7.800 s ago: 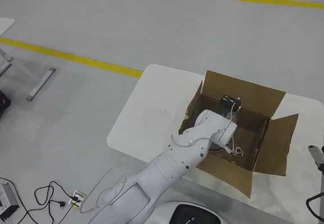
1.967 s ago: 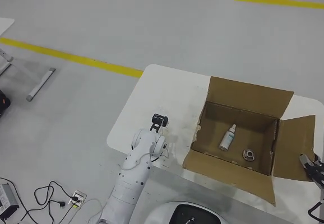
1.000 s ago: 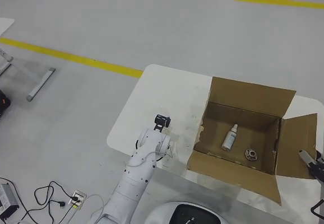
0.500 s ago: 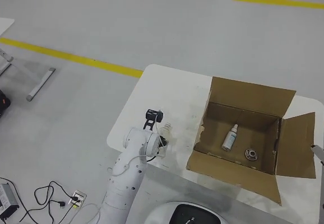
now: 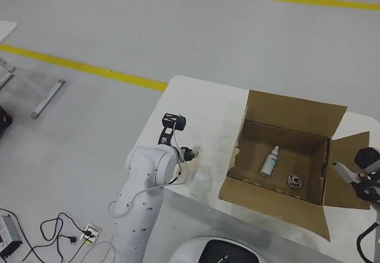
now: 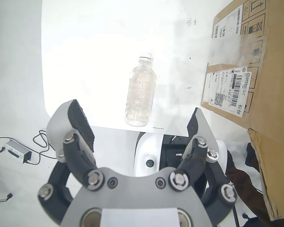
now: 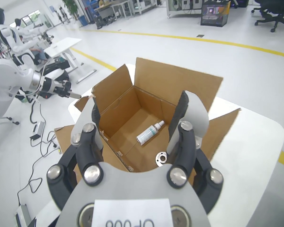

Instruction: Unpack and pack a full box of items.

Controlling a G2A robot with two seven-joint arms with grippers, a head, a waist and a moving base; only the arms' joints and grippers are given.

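**On the worktop, one bottle out and two items left in the box**

At the left of the worktop [image 5: 190, 112], we found the left pincer [image 6: 137, 119] hanging with its fingers spread wide and nothing between them. Just under it was a clear bottle [image 6: 140, 93], which seemed to lie on its side near the worktop's front edge, beside the cardboard box [image 5: 288, 112] but not touching it.

In the middle, the box stood with its flaps open. On its floor we counted a small spray bottle [image 5: 269, 161] lying flat and, close beside it, a metal ring [image 5: 295, 179].

At the right, over the box's outer flap, the right pincer [image 7: 139, 106] was also parted and empty, facing sideways toward the box.

We judged the unpacking to be under way but unfinished. The clear bottle was out, the spray bottle and the ring were still to be lifted, and no repacking had begun.
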